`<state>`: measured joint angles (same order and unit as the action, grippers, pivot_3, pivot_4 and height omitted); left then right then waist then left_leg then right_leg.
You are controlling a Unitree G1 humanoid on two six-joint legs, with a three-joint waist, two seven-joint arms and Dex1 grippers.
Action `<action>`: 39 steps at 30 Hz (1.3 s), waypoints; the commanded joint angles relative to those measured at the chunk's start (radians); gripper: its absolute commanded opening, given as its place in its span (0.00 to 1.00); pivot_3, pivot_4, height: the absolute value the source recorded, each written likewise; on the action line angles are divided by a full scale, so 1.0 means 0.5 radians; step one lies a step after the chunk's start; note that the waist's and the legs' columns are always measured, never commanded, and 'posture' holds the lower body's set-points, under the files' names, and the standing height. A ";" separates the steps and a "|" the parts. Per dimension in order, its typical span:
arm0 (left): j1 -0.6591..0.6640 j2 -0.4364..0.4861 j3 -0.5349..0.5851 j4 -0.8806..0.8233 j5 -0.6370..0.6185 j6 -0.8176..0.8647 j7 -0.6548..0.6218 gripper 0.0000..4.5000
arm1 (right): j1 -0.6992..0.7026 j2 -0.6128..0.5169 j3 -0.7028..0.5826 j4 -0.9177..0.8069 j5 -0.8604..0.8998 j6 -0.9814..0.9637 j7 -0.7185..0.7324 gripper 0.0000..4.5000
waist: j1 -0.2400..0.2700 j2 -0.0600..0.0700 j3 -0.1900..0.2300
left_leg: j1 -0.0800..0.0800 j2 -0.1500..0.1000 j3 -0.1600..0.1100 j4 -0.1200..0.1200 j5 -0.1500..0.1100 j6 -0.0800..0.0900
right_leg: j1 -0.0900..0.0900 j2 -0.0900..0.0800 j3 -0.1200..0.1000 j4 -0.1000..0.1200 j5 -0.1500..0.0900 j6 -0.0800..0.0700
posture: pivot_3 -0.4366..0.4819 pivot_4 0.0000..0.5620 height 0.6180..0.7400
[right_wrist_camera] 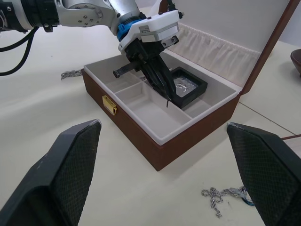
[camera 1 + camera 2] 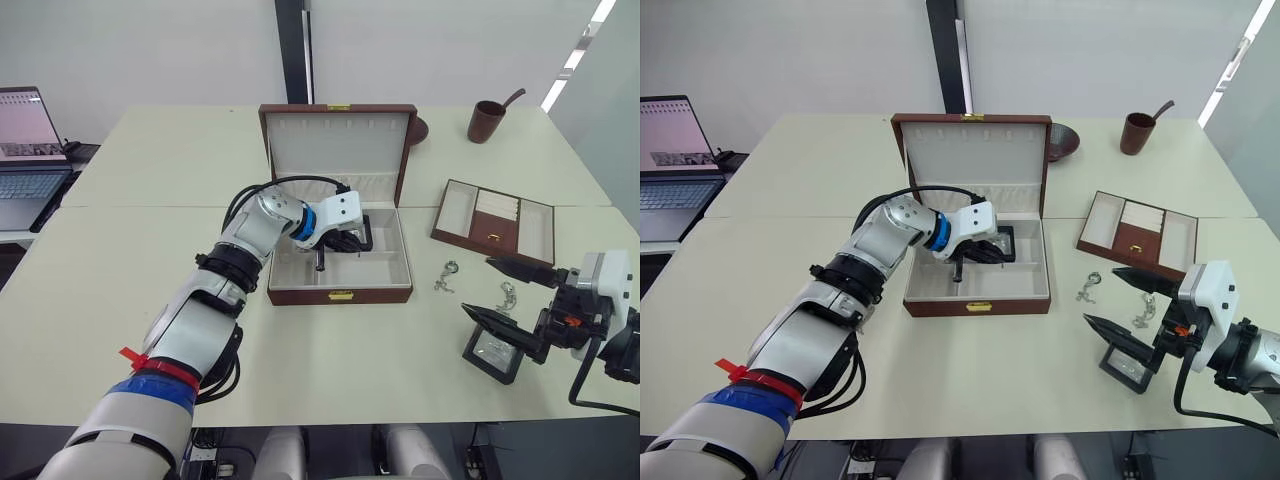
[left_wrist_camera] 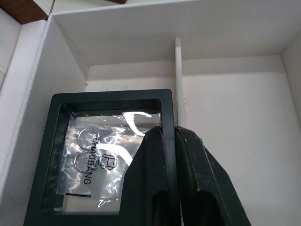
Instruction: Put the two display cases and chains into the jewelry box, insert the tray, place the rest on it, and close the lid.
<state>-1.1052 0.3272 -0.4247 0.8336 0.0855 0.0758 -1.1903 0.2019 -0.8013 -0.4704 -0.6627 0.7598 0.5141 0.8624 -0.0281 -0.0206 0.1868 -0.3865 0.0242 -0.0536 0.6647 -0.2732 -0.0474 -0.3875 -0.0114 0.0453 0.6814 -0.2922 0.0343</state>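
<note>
The jewelry box (image 2: 340, 262) stands open at desk (image 2: 150, 300) centre, lid (image 2: 338, 150) upright at its 12 o'clock side. The left end effector (image 1: 162, 92) reaches into the box, fingers closed on the edge of a display case (image 3: 101, 155) lying flat in a rear compartment. At the box's 3 o'clock, the tray (image 2: 494, 222) sits on the desk; two chains (image 2: 446, 277) lie in front of the tray. The right end effector (image 2: 1118, 300) is spread wide just above the second display case (image 2: 497, 350) at 4 o'clock
</note>
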 commanded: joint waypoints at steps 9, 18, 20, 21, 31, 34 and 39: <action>-0.046 -0.016 0.098 -0.013 -0.015 -0.037 -0.003 0.15 | -0.003 -0.010 -0.055 -0.038 0.036 -0.036 -0.001 1.00 | 0.000 0.000 0.000 | 0.000 0.000 0.000 0.000 0.000 0.000 | 0.000 0.000 0.000 0.001 0.000 0.000 | 0.48 0.27 1.00; -0.038 -0.017 0.277 -0.145 -0.164 0.058 -0.109 0.75 | -0.049 -0.033 -0.046 0.037 0.024 -0.036 0.043 1.00 | 0.000 0.000 0.000 | 0.000 0.000 0.000 0.000 0.000 0.000 | 0.000 0.000 0.000 0.001 0.000 0.000 | 0.48 0.27 1.00; -0.006 0.010 0.379 -0.309 -0.307 0.162 -0.202 0.90 | -0.051 -0.044 -0.062 0.089 0.013 -0.041 0.068 1.00 | -0.001 0.000 0.000 | 0.000 0.000 0.000 0.000 0.000 0.000 | 0.000 0.000 -0.001 0.001 0.000 0.000 | 0.48 0.27 1.00; 0.030 0.031 0.447 -0.443 -0.423 0.290 -0.264 0.98 | -0.048 -0.049 -0.070 0.122 0.000 -0.048 0.081 1.00 | -0.001 0.000 0.000 | 0.000 0.001 0.000 0.000 0.000 0.000 | 0.000 0.000 -0.001 0.001 0.000 0.000 | 0.48 0.27 1.00; 0.749 0.572 0.919 -1.745 -1.096 1.299 -0.222 0.99 | -0.078 -0.087 -0.132 0.642 -0.123 -0.124 0.250 1.00 | -0.011 0.004 -0.002 | 0.008 0.008 0.001 0.000 0.000 0.000 | 0.002 0.005 0.002 0.006 0.000 -0.001 | 0.48 0.27 1.00; 1.057 0.771 1.155 -1.908 -1.148 1.398 -0.075 0.99 | -0.178 -0.098 -0.109 0.939 -0.199 -0.207 0.313 1.00 | -0.014 0.004 -0.002 | 0.008 0.007 0.002 0.000 0.000 0.000 | 0.003 0.004 0.003 0.003 0.000 -0.001 | 0.48 0.27 1.00; 1.457 0.947 1.479 -2.060 -1.179 1.400 0.138 0.99 | -0.313 -0.102 -0.066 1.329 -0.306 -0.342 0.407 1.00 | -0.002 0.004 -0.002 | 0.008 0.008 0.001 -0.001 0.000 0.000 | 0.003 0.003 0.002 0.002 0.000 -0.001 | 0.48 0.27 1.00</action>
<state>-0.3936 0.7763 0.2551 -0.1470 -0.4894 0.7856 -1.1512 0.0582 -0.8411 -0.4870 -0.0259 0.6170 0.3827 1.0486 -0.0289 -0.0185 0.1857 -0.3824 0.0279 -0.0522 0.6642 -0.2732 -0.0476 -0.3860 -0.0105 0.0465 0.6822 -0.2923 0.0338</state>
